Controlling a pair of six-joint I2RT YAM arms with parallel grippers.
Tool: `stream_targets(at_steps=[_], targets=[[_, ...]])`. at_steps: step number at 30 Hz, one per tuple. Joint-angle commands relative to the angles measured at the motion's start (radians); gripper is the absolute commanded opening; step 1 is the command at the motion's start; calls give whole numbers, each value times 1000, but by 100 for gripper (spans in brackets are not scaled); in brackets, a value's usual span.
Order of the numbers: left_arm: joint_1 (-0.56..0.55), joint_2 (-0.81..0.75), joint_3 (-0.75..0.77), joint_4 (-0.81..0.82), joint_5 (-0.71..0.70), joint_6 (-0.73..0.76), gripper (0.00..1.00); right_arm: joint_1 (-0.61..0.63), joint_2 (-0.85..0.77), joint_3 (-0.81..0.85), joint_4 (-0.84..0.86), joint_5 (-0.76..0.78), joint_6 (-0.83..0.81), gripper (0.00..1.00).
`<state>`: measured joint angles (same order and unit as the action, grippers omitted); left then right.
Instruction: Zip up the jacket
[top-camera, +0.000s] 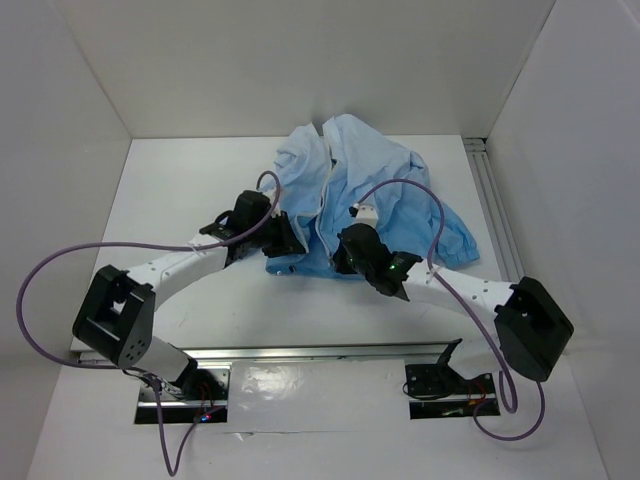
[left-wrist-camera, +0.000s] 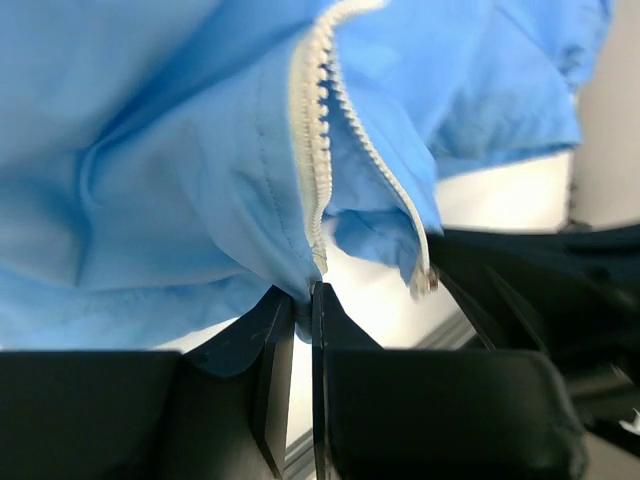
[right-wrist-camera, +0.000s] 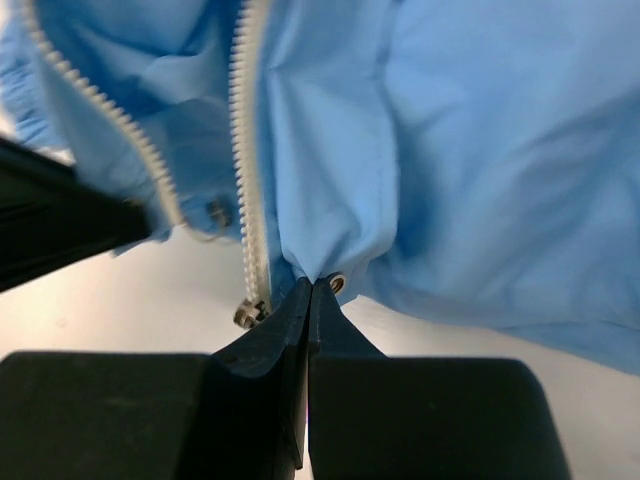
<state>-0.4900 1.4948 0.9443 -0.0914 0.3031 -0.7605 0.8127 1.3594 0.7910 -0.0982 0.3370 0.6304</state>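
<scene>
The light-blue jacket (top-camera: 350, 195) lies crumpled at the table's middle back, front open, whitish zipper strips running down its centre. My left gripper (top-camera: 288, 238) is shut on the bottom hem of the jacket's left front edge (left-wrist-camera: 250, 230), right beside the zipper teeth (left-wrist-camera: 312, 150). My right gripper (top-camera: 343, 255) is shut on the bottom hem of the right front panel (right-wrist-camera: 420, 150), next to a metal eyelet (right-wrist-camera: 337, 284). The zipper end piece (right-wrist-camera: 247, 314) hangs just left of the right fingers. The two zipper halves are apart at the bottom.
White walls enclose the table on three sides. A metal rail (top-camera: 495, 210) runs along the right edge. Purple cables loop over both arms. The arm bases (top-camera: 300, 355) sit on a rail at the near edge.
</scene>
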Motion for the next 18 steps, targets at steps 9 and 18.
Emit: stream_targets(at_steps=[9,18], targets=[[30,-206,-88,-51,-78,46,0,26,85,68,175,-188,-74,0],[30,-186,-55,-64,-19,84,0,46,119,91,176,-168,-64,0]])
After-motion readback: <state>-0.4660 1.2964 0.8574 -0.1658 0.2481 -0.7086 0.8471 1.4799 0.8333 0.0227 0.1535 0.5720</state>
